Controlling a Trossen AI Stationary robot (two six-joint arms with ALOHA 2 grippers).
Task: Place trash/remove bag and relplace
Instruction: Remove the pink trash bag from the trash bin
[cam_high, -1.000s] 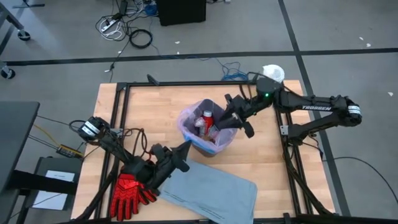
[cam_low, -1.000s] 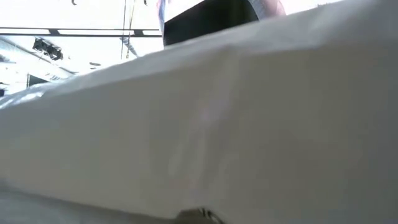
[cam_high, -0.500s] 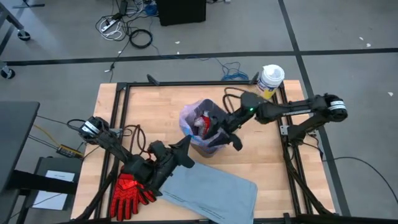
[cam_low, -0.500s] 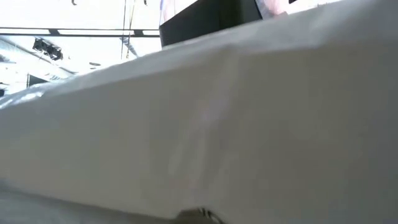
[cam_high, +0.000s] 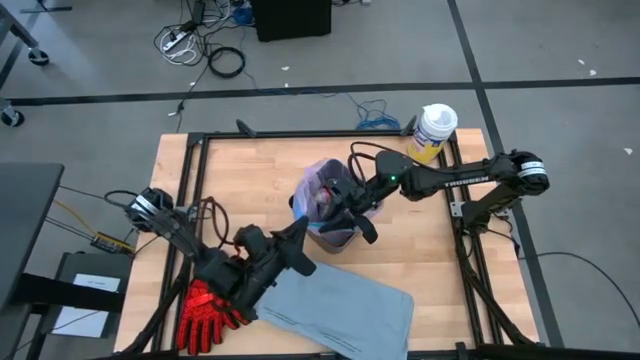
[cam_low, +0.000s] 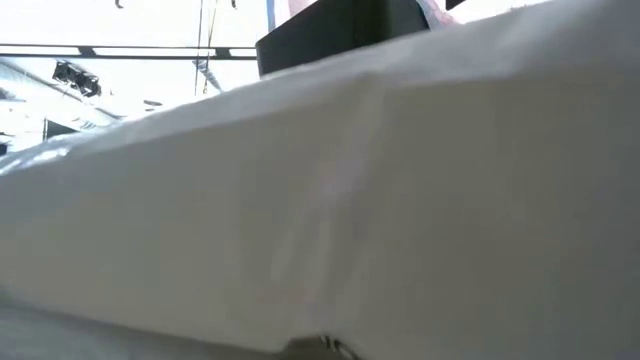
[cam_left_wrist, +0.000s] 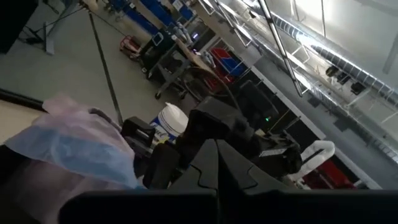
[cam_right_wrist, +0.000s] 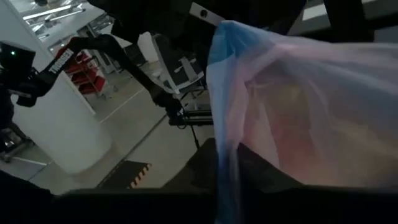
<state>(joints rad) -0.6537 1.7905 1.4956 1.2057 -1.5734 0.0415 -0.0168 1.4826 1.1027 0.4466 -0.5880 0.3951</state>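
A dark bin stands mid-table, lined with the pink-lavender bag. The bag's blue-hemmed rim is bunched up, and the trash inside barely shows. My right gripper reaches in from the table's right and is shut on the bag's rim. My left gripper is shut and hovers just left of the bin's near side, touching nothing. In its wrist view its fingers point past the bag. The grey-blue replacement liner lies flat on the table's near side. My right gripper pinches the bag's gathered rim at its blue hem between its two fingers. It comes in about level from the table's right. The thin film spreads away from the fingers and stays in the bin. How many layers are caught cannot be seen.
Red gloves lie at the near left under my left arm. A yellow tub with a white lid stands at the far right corner. The low view is filled by the grey liner, with only the bin's top above it.
My right gripper has gone toward the table's left across the bin's mouth and a little down, and has shut on the bag's rim. The bag's mouth, wide open before with the red-capped bottle showing, is now drawn together. My left gripper has risen slightly.
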